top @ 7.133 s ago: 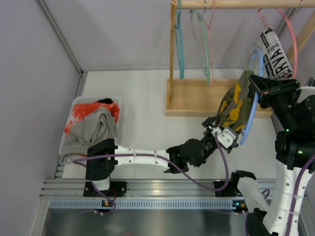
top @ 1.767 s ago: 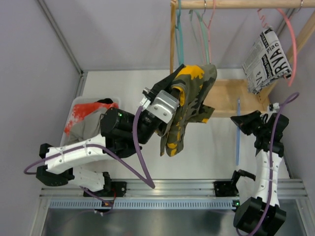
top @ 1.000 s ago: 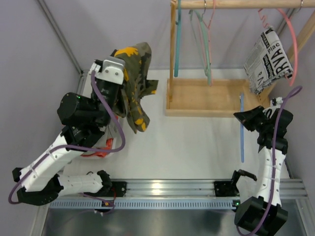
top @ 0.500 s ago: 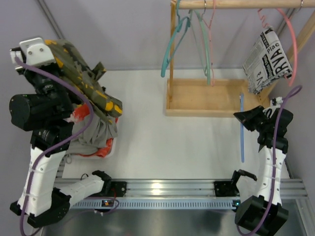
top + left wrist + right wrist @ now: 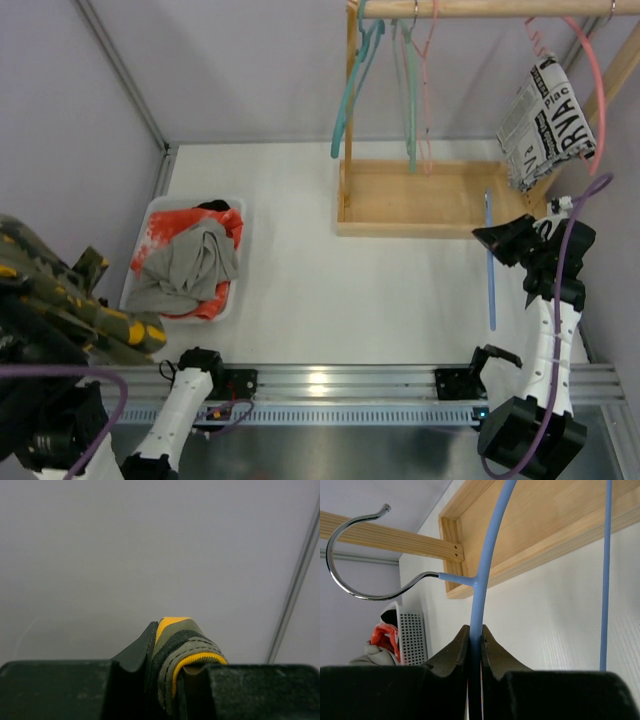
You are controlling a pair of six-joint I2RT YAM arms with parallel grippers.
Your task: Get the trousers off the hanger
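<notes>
The camouflage trousers (image 5: 75, 300) hang bunched at the near left, close to the top camera and just left of the basket. My left gripper (image 5: 172, 652) is shut on a fold of that olive, yellow and black cloth (image 5: 182, 640), facing a bare grey wall. The grey trousers (image 5: 190, 265) lie in the white basket (image 5: 236, 290). At the right, my right gripper (image 5: 503, 238) is shut on the bare blue hanger (image 5: 490, 275). In the right wrist view its jaws (image 5: 475, 636) pinch the hanger's blue wire (image 5: 489, 555) below the metal hook (image 5: 350, 582).
A red-orange and white garment (image 5: 165, 230) lies in the basket under the grey cloth. The wooden rack base (image 5: 430, 200) stands at the back, with teal (image 5: 350, 90), green and pink hangers above it. A newspaper-print garment (image 5: 545, 120) hangs at the back right.
My left arm has swung the camouflage trousers from low by the rack at the right up to the near left corner. The teal hanger on the rail has swayed. The right arm has come down.
</notes>
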